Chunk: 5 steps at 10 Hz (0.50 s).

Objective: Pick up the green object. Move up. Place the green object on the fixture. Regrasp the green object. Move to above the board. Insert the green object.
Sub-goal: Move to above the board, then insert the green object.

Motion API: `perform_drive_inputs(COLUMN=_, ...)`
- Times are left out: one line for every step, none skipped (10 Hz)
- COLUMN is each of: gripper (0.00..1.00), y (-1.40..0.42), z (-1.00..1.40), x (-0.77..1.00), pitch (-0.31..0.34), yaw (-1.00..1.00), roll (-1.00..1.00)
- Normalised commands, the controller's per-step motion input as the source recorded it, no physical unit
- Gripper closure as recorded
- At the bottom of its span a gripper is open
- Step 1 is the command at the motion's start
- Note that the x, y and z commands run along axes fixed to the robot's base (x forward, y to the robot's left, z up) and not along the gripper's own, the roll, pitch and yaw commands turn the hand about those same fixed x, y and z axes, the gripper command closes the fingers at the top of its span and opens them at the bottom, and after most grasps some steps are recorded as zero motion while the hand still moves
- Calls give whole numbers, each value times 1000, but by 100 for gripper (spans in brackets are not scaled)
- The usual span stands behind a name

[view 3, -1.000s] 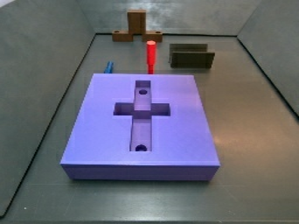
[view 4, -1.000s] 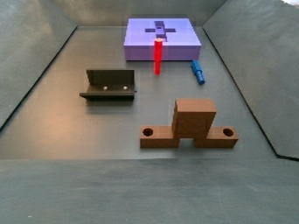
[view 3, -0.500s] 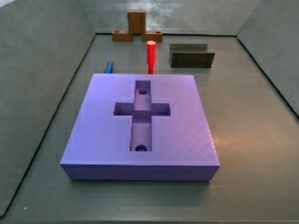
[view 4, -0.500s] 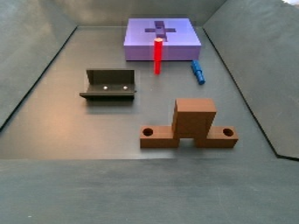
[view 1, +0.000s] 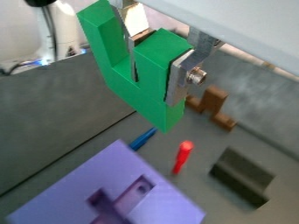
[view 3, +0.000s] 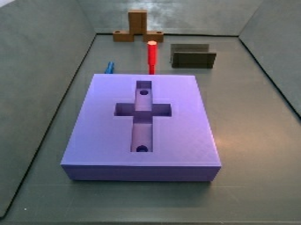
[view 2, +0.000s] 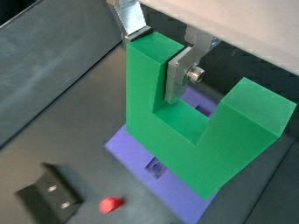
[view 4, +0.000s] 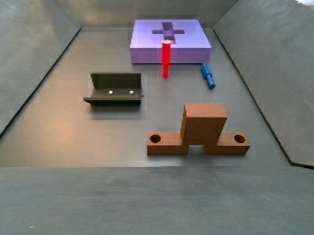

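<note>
Nothing on the floor has shifted since a second ago: in both side views the board, red peg, blue piece, fixture and wooden stand sit where they were, and the arm is outside both. Both wrist views show the gripper held high over the floor, its silver fingers clamped on one arm of the green piece. The piece hangs in the air, with the board, peg and fixture well below it.
</note>
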Motion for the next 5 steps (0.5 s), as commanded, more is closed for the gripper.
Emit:
perform_drive_inputs(gripper=100, y=-18, z=10, x=-113, pitch=9, yaw=42, roll=-750)
perform_drive_inputs(gripper=100, y=3, z=8, x=-85, pitch=-22, yaw=19, roll=-474)
perform_drive_inputs(gripper=100, y=2, z=-3, x=-58, pitch=-31, yaw=11, roll=-311)
perform_drive_inputs(gripper=100, y=0, z=-266, x=0, pitch=0, yaw=17, roll=-323)
perform_drive_inputs(gripper=100, y=0, z=-254, x=60, pitch=0, yaw=0, roll=-341)
